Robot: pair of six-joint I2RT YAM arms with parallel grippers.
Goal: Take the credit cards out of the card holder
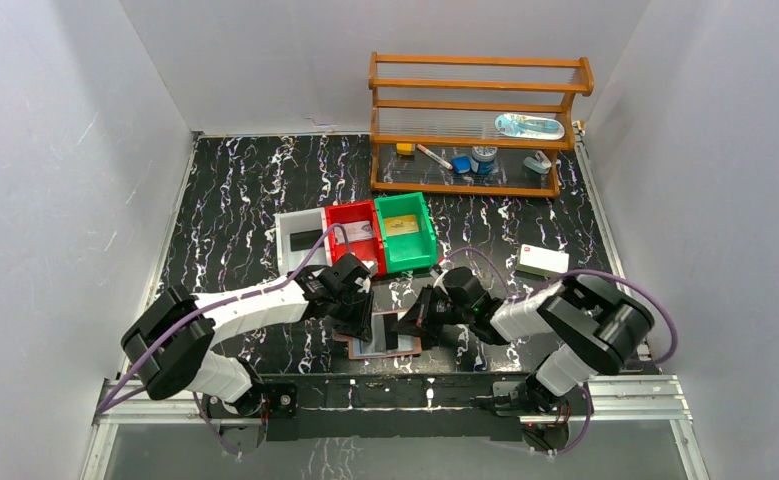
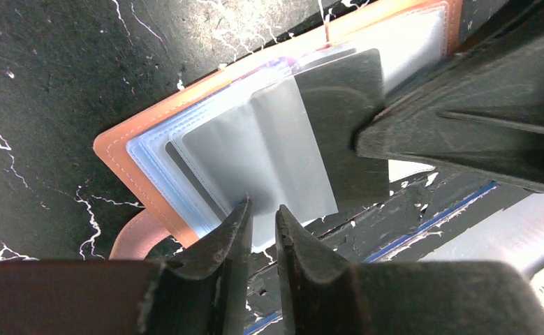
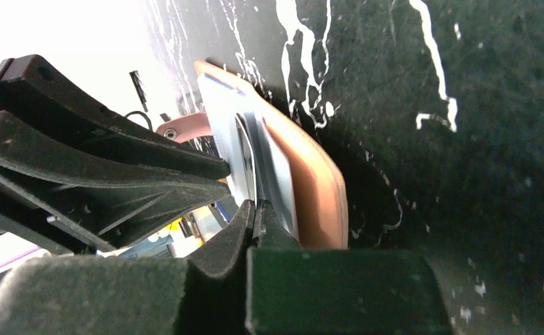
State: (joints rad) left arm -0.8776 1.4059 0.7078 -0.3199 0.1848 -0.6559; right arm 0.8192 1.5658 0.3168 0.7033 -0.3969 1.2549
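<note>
The card holder (image 1: 377,345) lies opened flat on the black marbled table (image 1: 235,200), right between the two grippers, its reddish-brown cover underneath and its pale leaves facing up. The left gripper (image 1: 358,320) comes at it from the left. Its jaws are only a narrow slit apart, poised over the near edge of a clear pocket (image 2: 255,153), and I can't tell whether they touch that leaf. Just to the left of those fingertips, the strap tab (image 2: 133,241) pokes out from under the cover. The right gripper (image 1: 407,322) reaches in from the other side, with its jaws pressed together. Its tips sit at the edge of a dark card (image 2: 346,91) that lies against the pockets beyond the left fingers. Whether anything is pinched there I couldn't say. Farther out from both grippers stand a grey bin (image 1: 300,240), a red bin (image 1: 355,232) and a green bin (image 1: 405,230) in a row. A white box (image 1: 543,262) sits well off to the right gripper's outer side.
</note>
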